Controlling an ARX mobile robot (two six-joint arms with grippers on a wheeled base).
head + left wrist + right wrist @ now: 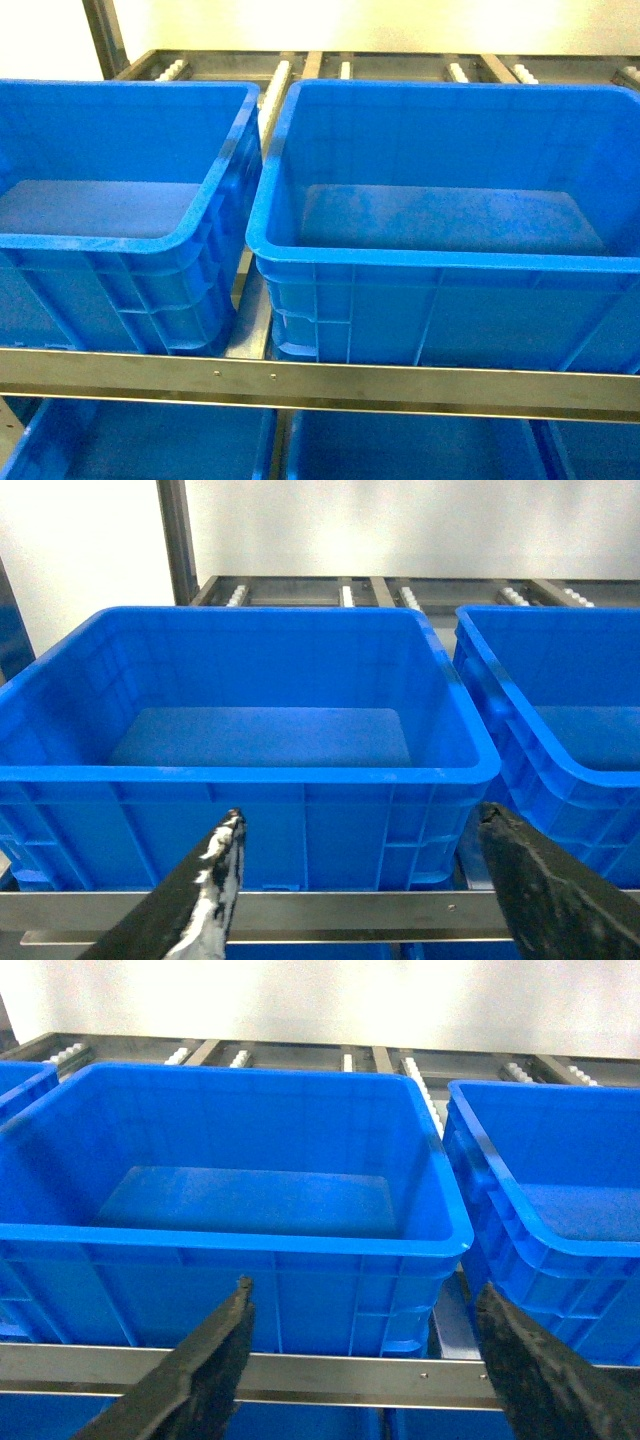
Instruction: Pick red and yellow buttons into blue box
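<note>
The red and yellow buttons are out of view in every frame. Two large deep blue boxes stand side by side on a metal rack, the left one [100, 242] and the right one [430, 258]; both look empty. Neither gripper appears in the head view. In the left wrist view my left gripper [360, 813] is open with nothing between its fingers, low in front of a blue box [250, 773]. My right gripper [365, 1286] is likewise open and holds nothing, facing the near wall of a blue box [230, 1235].
A steel rail [300, 378] runs across in front of the boxes, with more blue containers [140, 440] on the level below. Roller tracks [280, 75] line the shelf behind. A further blue box [520, 1210] stands to the right in the right wrist view.
</note>
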